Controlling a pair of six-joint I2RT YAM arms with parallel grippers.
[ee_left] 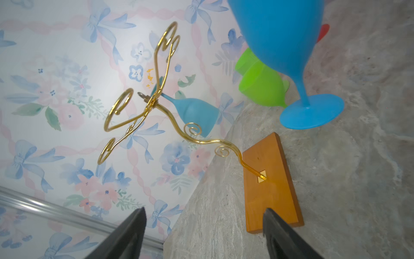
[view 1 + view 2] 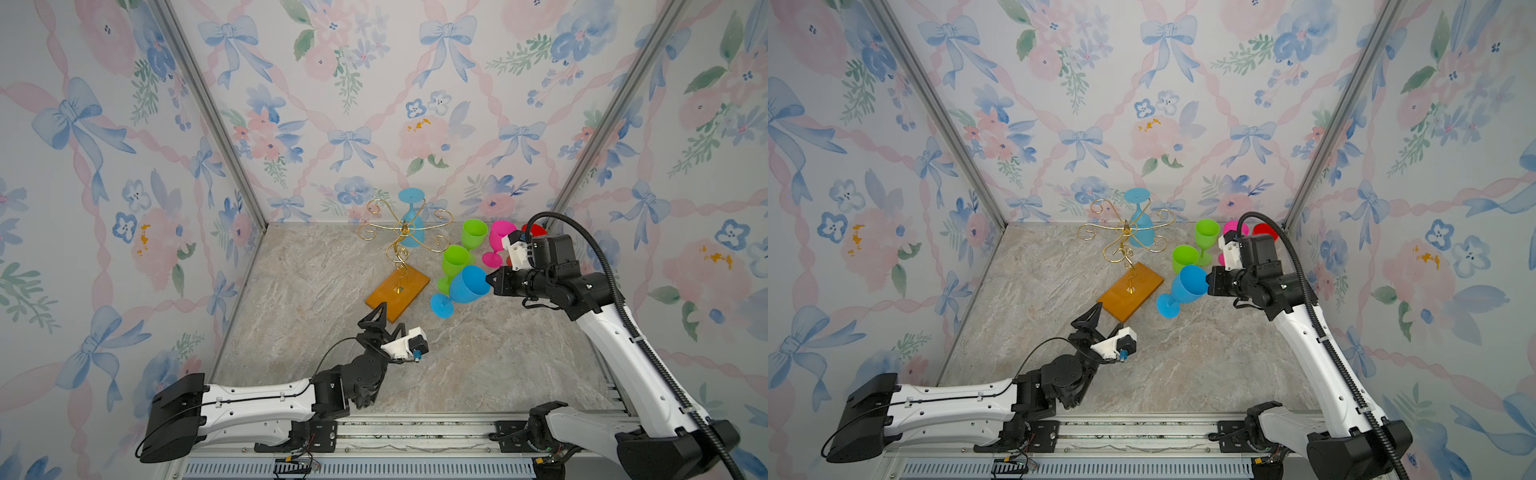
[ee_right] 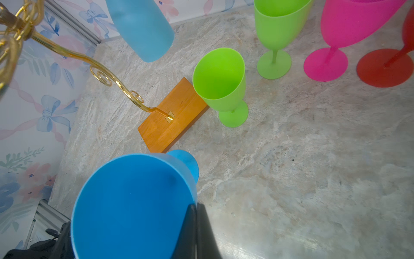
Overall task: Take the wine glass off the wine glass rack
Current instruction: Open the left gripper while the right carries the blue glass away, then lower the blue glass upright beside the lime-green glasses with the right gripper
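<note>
The wine glass rack [image 2: 401, 249] is a gold wire stand on an orange wooden base [image 2: 397, 292] [image 2: 1131, 291] [image 1: 272, 183] [image 3: 170, 121]. A pale blue wine glass [image 2: 411, 224] [image 2: 1140, 226] [image 1: 195, 112] [image 3: 143, 29] hangs upside down from a rear arm. My right gripper [image 2: 490, 279] [image 2: 1209, 282] [image 3: 196, 224] is shut on the rim of a bright blue wine glass [image 2: 467, 284] [image 2: 1187, 286] [image 1: 277, 33] [image 3: 132, 206]. That glass leans right of the base, foot in the air above the table. My left gripper [image 2: 388, 322] [image 2: 1102, 322] [image 1: 205, 209] stands open and empty at the base's near corner.
Two green glasses [image 2: 455, 259] [image 2: 474, 232], a pink glass [image 2: 500, 237] and a red glass [image 2: 536, 229] stand upright at the back right, just behind my right wrist. Floral walls close in the back and both sides of the marble tabletop [image 2: 478, 365].
</note>
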